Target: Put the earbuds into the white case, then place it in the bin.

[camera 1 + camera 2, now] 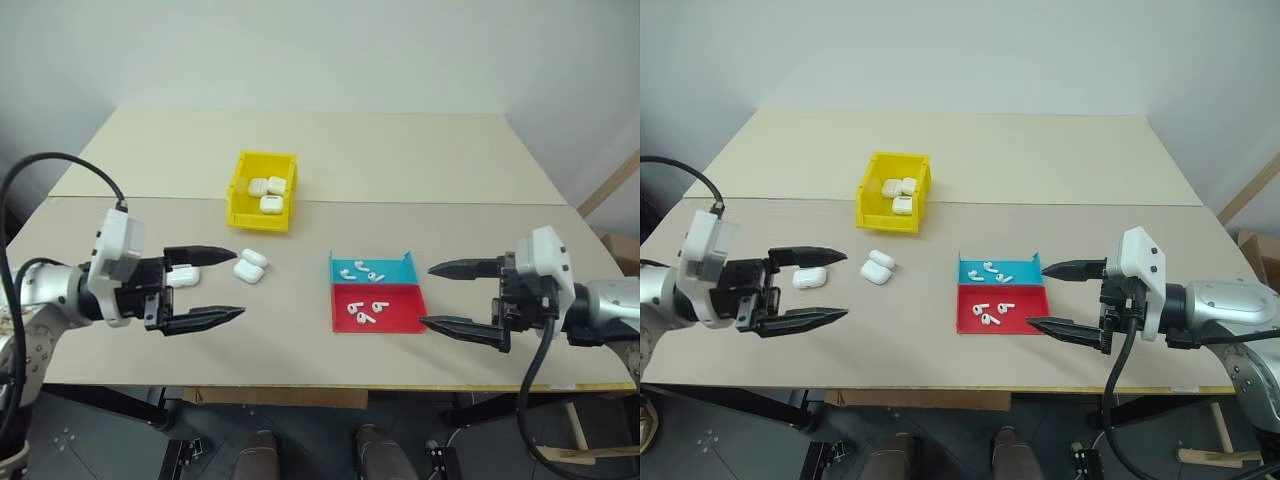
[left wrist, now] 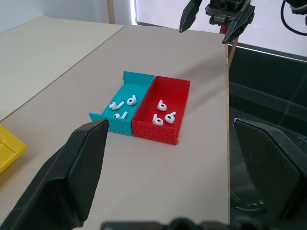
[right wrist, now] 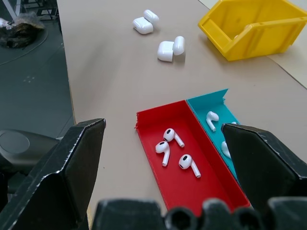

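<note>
Several earbuds lie in a flat tray near the table's front edge, three in its blue half (image 1: 388, 265) and three in its red half (image 1: 400, 310); one earbud (image 3: 168, 134) shows close up. Two white cases lie with lids open on the table, one (image 1: 250, 266) left of the tray and one (image 1: 183, 276) further left. The yellow bin (image 1: 258, 217) stands behind them with three white cases inside. My left gripper (image 1: 238, 283) hovers open and empty above the left case. My right gripper (image 1: 426, 295) hovers open and empty just right of the tray.
The beige table (image 1: 400, 150) has a seam running across it under the bin. Its front edge lies close below the tray. A wooden plank (image 1: 608, 185) leans at the far right, off the table.
</note>
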`<action>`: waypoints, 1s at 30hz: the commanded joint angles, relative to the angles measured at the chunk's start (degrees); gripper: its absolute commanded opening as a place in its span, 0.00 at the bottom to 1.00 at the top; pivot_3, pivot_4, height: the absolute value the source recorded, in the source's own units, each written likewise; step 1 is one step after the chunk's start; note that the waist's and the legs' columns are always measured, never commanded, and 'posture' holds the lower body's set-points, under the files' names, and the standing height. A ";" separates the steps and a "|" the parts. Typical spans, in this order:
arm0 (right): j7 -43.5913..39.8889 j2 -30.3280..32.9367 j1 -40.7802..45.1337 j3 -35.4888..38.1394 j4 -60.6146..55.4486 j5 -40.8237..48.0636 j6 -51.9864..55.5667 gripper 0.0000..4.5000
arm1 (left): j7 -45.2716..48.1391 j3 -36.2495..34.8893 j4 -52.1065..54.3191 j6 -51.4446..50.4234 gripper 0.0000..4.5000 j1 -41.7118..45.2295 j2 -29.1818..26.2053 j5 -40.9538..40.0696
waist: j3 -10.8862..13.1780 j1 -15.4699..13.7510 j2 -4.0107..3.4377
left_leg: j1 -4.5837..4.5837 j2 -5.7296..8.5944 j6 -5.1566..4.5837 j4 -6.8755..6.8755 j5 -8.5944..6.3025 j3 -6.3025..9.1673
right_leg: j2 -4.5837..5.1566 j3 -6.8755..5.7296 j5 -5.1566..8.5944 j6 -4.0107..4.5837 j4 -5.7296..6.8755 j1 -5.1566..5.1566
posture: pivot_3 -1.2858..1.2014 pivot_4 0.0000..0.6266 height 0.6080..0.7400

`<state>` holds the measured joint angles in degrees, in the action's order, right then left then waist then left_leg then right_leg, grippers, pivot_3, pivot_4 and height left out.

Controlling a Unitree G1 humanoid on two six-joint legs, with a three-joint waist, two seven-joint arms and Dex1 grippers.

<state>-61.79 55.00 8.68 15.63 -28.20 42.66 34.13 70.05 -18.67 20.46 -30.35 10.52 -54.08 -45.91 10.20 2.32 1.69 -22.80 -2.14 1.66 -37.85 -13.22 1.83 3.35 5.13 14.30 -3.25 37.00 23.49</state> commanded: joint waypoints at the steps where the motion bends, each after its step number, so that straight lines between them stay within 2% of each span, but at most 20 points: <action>1: 0.20 0.74 1.45 0.96 -0.56 -0.03 -0.75 1.00 | -1.83 -0.71 1.07 -0.41 1.00 0.50 -0.04 -0.19 | 0.00 0.00 0.00 | 0.00 0.00 0.00 0.00 0.00 0.00 | 0.00 0.00 0.00 0.00 0.00 0.00 | 0.52 0.24 1.00; 7: 1.22 0.58 1.76 1.04 -0.33 -0.08 0.30 1.00 | -2.10 -1.15 -0.58 -3.36 1.00 0.63 -4.83 2.07 | 0.02 0.03 0.03 | -0.01 0.00 0.00 0.00 0.00 0.01 | -0.01 -0.01 0.00 0.00 0.00 0.02 | 0.52 0.24 1.00; 9: 2.18 0.88 2.47 0.65 -0.34 -0.32 1.27 1.00 | -4.94 -0.07 -0.70 -5.04 1.00 2.33 -5.88 3.40 | 0.02 0.04 0.02 | 0.00 0.01 0.00 0.00 0.00 -0.01 | 0.00 0.00 0.00 0.00 0.00 0.01 | 0.52 0.24 1.00; 11: 3.32 1.00 3.11 0.53 -0.73 0.02 2.63 1.00 | -9.62 3.53 -0.17 -10.09 1.00 5.18 -7.68 5.65 | 0.03 -0.03 0.04 | 0.02 0.00 0.00 0.00 0.00 0.00 | 0.00 0.00 0.00 0.00 0.01 0.00 | 0.52 0.24 1.00; 15: 6.42 0.45 3.58 1.59 -2.82 1.96 5.51 1.00 | -15.49 9.21 -0.11 -17.68 1.00 11.29 -7.64 7.28 | 0.04 -0.19 0.07 | 0.00 0.03 0.00 0.00 0.00 0.03 | 0.01 -0.01 0.01 -0.02 -0.01 -0.03 | 0.52 0.24 1.00; 19: 8.88 -0.19 2.63 1.84 -4.81 2.94 6.50 1.00 | -17.42 16.76 -0.89 -26.91 1.00 18.63 -9.29 8.99 | 0.07 -0.14 0.12 | -0.06 0.04 -0.01 0.00 -0.01 0.06 | 0.00 -0.03 0.01 -0.03 -0.01 0.01 | 0.52 0.24 1.00; 21: 9.74 -0.51 1.77 1.78 -5.73 2.96 6.57 1.00 | -20.41 24.23 -5.64 -38.77 1.00 28.25 -7.48 10.81 | 0.09 -0.26 0.16 | -0.04 0.06 -0.01 0.00 -0.01 0.05 | 0.01 -0.01 0.02 -0.03 0.00 0.00 | 0.52 0.24 1.00; 24: 10.85 -1.14 1.21 1.78 -6.61 3.14 6.69 1.00 | -24.11 30.46 -13.91 -48.65 1.00 38.46 -2.17 13.31 | 0.08 -0.53 0.18 | -0.01 0.11 -0.02 -0.02 0.00 0.11 | 0.01 -0.05 0.10 -0.19 0.01 -0.08 | 0.52 0.24 1.00; 30: 11.61 -1.17 1.36 1.43 -6.93 2.93 6.46 1.00 | -22.86 41.65 -24.44 -53.88 1.00 49.56 3.07 17.24 | 0.09 0.00 0.18 | -0.07 0.13 -0.04 -0.01 -0.01 0.14 | 0.01 -0.04 0.07 -0.07 0.03 -0.01 | 0.52 0.24 1.00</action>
<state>-50.41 53.54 9.53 16.14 -33.67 45.04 40.75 45.95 21.56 -2.68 -83.09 57.31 -51.04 -29.48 10.29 2.31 1.87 -22.96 -2.00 1.62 -37.86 -13.23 1.97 3.36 5.09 14.37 -3.31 37.04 23.59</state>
